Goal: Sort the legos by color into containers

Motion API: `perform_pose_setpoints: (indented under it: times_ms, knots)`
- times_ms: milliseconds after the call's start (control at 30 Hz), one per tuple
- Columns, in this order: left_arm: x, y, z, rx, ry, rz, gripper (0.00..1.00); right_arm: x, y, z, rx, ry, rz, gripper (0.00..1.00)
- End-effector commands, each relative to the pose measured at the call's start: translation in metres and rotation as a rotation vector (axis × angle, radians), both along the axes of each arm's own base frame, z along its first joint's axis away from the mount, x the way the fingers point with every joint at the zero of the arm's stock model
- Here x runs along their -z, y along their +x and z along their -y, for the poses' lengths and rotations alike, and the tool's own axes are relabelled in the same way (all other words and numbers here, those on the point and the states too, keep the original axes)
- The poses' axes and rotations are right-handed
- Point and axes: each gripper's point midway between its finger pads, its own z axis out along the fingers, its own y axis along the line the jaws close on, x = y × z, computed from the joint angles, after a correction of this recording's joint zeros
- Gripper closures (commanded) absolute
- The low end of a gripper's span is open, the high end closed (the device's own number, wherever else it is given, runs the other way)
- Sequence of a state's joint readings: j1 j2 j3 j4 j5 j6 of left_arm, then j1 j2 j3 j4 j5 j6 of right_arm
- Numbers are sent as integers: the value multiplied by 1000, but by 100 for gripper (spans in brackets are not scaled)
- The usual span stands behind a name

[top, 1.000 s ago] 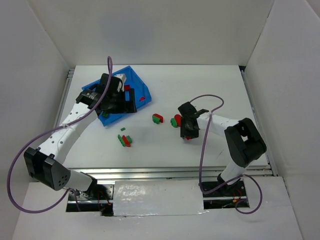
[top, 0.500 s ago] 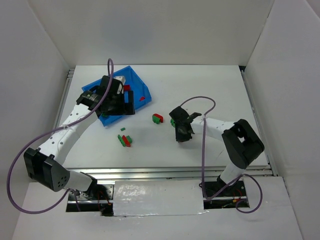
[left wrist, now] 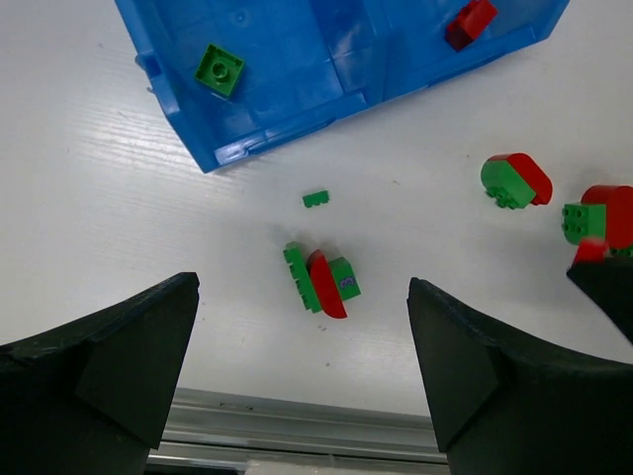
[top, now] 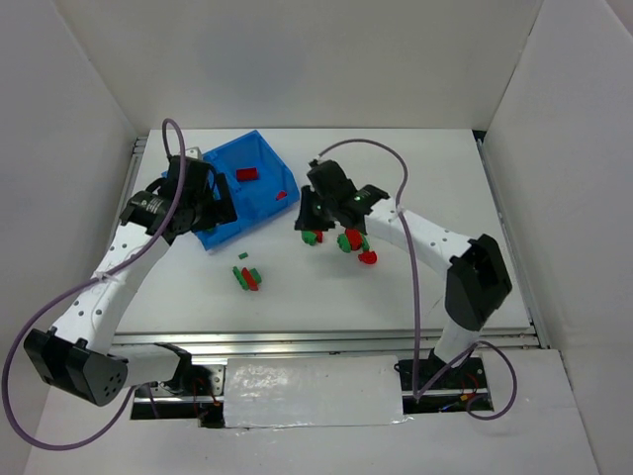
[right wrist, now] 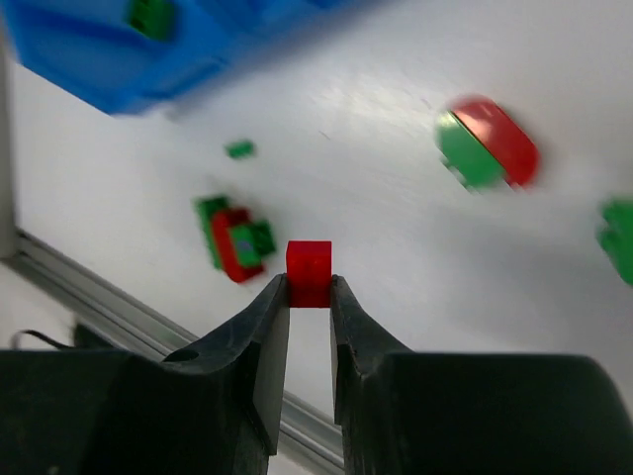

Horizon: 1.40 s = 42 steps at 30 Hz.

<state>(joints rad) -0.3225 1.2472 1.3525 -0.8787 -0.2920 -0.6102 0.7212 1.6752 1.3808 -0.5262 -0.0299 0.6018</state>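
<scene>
Right gripper [right wrist: 310, 289] has swung far-left from mid-table to just right of the blue bin [top: 229, 158], clamped on a small square red brick [right wrist: 310, 263]. Left gripper [top: 201, 201] has pulled back to the bin's left edge, jaws wide apart. Red-green pairs [left wrist: 321, 281] lie loose near the bin.

The bin [top: 262, 158] sits at the far left of the table [top: 435, 178], with one brick [left wrist: 219, 69] in the compartment nearer the left arm and two more bricks [top: 247, 174] in the compartment beside it. Nearer than the bin lies a small flat piece [left wrist: 316, 199], a cluster of joined bricks [left wrist: 321, 282] just nearer still, a rounded pair [left wrist: 514, 181] to their right, and further bricks [top: 353, 241] right of that. The right gripper [right wrist: 310, 292] hangs just right of the bin, beyond the rounded pair, a single brick [right wrist: 310, 267] between its jaws.
</scene>
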Motion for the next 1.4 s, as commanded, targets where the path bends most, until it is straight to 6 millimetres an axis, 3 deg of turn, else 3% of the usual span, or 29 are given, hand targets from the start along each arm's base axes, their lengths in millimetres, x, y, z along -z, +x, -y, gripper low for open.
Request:
perform_pose_setpoints:
  times_ms: [0, 33, 67, 100, 133, 233, 267, 300, 400, 467, 600, 633, 833, 1000, 1033, 1067, 1100, 1133, 1167, 1200, 1233, 1267, 1300, 1333, 1367]
  knots:
    - [-13, -7, -13, -51, 15, 22, 1, -14, 30, -52, -34, 131, 42, 81]
    - [-13, -8, -13, -52, 14, 21, 1, -33, 44, -67, -22, 187, 74, 81]
    - [-11, -10, -14, -49, 15, 15, 1, -37, 54, -77, -19, 208, 88, 81]
    - [-11, -13, -14, -48, 10, 10, 0, -17, 67, -86, -2, 185, 66, 81]
    - [-11, -15, -14, -51, 7, 7, 0, -45, 84, -99, 5, 230, 119, 81]
    - [-10, -20, -11, -38, -23, 7, 0, -51, 122, -120, 33, 231, 185, 81]
    - [-8, -22, -10, -36, -31, 5, 0, -33, 131, -126, 24, 211, 179, 80]
    - [-7, -24, -9, -31, -39, 3, 0, -56, 144, -134, 16, 243, 234, 80]
    - [1, -35, -10, -28, -41, -26, 1, -46, 170, -130, 54, 214, 241, 78]
    - [7, -43, -14, -30, -36, -37, 1, -31, 179, -124, 86, 213, 215, 75]
    - [15, -54, -16, -33, -38, -46, 0, -25, 190, -115, 92, 205, 234, 70]
    - [20, -57, -15, -22, -40, -59, 1, -21, 190, -115, 85, 197, 231, 51]
    - [26, -65, -18, -21, -33, -71, 1, -46, 192, -120, 41, 215, 287, 15]
    - [27, -66, -21, -34, -28, -64, 0, -60, 185, -115, -10, 203, 316, 15]
    - [28, -66, -21, -38, -29, -70, 1, -76, 176, -114, -42, 214, 333, 15]
    - [28, -66, -21, -41, -28, -69, 1, -60, 168, -108, -91, 157, 330, 14]
    - [27, -64, -21, -42, -27, -67, 0, -84, 159, -100, -125, 158, 381, 13]
    - [26, -64, -21, -41, -25, -65, 0, -52, 142, -90, -171, 96, 330, 12]
    - [25, -63, -21, -34, -22, -62, 1, -70, 132, -76, -227, 65, 399, 12]
    - [25, -62, -20, -24, -25, -61, 0, -60, 120, -69, -281, 31, 399, 12]
    - [24, -62, -19, -15, -24, -60, 0, -23, 102, -55, -329, -31, 340, 12]
    - [24, -61, -17, -5, -31, -59, 0, -12, 95, -43, -366, -92, 347, 12]
    - [23, -59, -15, 9, -34, -52, 0, -14, 85, -35, -397, -110, 356, 12]
    - [24, -58, -13, 18, -37, -53, 1, 9, 74, -23, -425, -152, 316, 12]
    - [23, -57, -12, 27, -41, -51, 0, 20, 68, -14, -455, -200, 303, 12]
